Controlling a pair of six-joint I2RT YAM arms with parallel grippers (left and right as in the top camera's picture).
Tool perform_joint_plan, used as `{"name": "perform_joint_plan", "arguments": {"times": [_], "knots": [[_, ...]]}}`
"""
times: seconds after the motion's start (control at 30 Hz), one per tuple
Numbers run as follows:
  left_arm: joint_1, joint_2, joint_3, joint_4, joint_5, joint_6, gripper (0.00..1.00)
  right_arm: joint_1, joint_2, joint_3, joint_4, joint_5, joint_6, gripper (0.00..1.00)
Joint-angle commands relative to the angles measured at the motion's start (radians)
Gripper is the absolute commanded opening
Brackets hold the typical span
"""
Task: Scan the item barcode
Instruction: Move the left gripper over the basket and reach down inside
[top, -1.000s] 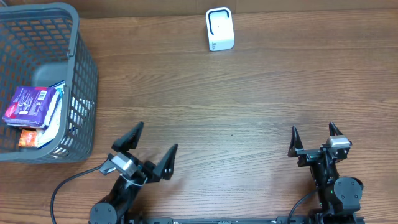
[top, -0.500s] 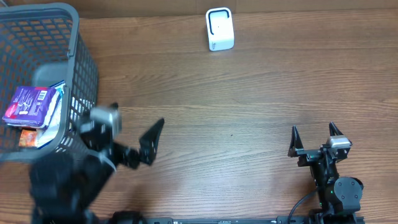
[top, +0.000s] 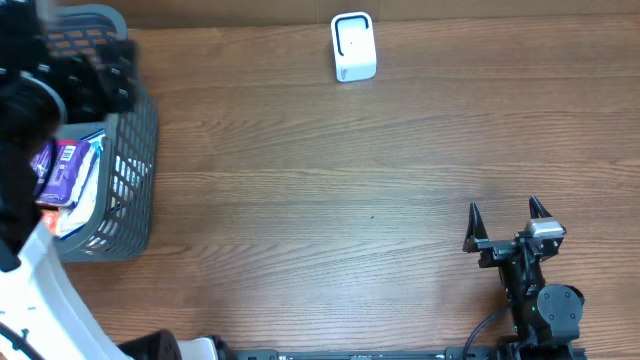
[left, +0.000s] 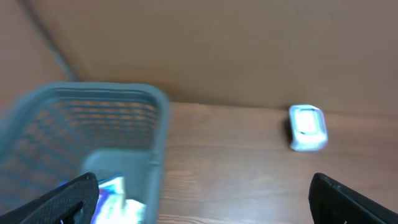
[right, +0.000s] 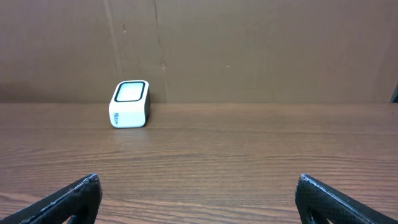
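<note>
**Left arm swings up over the basket; nothing picked yet.**

Within the last second the left arm (top: 30, 270) has left its rest spot just right of the basket (top: 135, 150) and risen over the basket's rim, blurred with speed in the overhead view. The left gripper (left: 202, 199) is spread wide and empty, looking down past the basket's right wall. I judge this to be the opening reach for an item, so the scan itself is still far off. The packet (top: 60, 165), purple, lies inside the basket on other packs, untouched. The scanner (top: 353, 47) stands well right of the basket, farther back. The right gripper (top: 503, 222) has not stirred: far right of the basket, low, fingers spread, holding nothing.
</note>
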Motion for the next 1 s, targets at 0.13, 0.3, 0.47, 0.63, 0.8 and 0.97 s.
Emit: {"name": "perform_joint_plan", "arguments": {"times": [0.13, 0.3, 0.47, 0.63, 0.8, 0.97], "knots": [[0.135, 0.022, 0.036, 0.027, -0.591, -0.133, 1.0, -0.007, -0.009, -0.01, 0.006, 0.01, -0.007, 1.0], [0.246, 0.05, 0.029, 0.031, -0.624, -0.294, 1.0, -0.007, -0.009, -0.01, 0.006, 0.01, -0.007, 1.0], [0.279, 0.122, 0.02, 0.028, -0.606, -0.304, 1.0, -0.007, -0.009, -0.01, 0.006, 0.01, -0.007, 1.0], [0.277, 0.209, -0.044, 0.029, -0.511, -0.211, 0.97, -0.007, -0.009, -0.01, 0.006, 0.01, -0.007, 1.0], [0.28, 0.253, -0.156, 0.076, -0.51, -0.118, 0.98, -0.007, -0.009, -0.01, 0.006, 0.01, -0.007, 1.0], [0.28, 0.273, -0.331, 0.15, -0.502, -0.005, 0.96, -0.007, -0.009, -0.01, 0.006, 0.01, -0.007, 1.0]]}}
